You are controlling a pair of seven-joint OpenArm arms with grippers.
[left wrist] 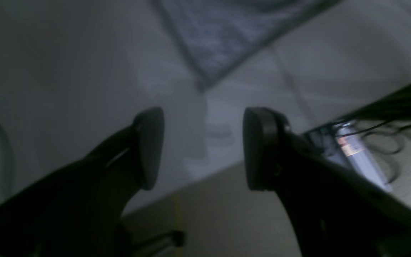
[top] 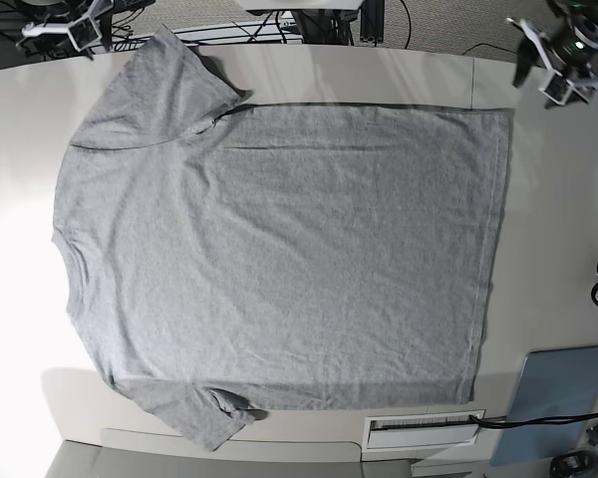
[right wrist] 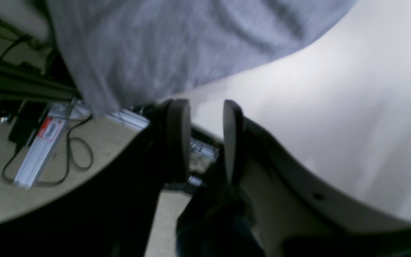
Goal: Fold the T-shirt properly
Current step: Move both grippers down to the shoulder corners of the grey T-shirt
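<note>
The left hand [left wrist: 203, 148] stands partly open with nothing between its pads, hanging over the desk [left wrist: 66, 71] at the far edge; in the base view it sits at about 1 o'clock. A corner of the T-shirt [left wrist: 227, 32] lies ahead of it, apart. The right hand [right wrist: 205, 137], at about 11 o'clock in the base view, is partly open and holds nothing, with grey cloth just beyond its pads. The T-shirt [top: 279, 269] lies spread flat across the desk's middle, plain side up, neck toward 9 o'clock, hem toward 3 o'clock.
</note>
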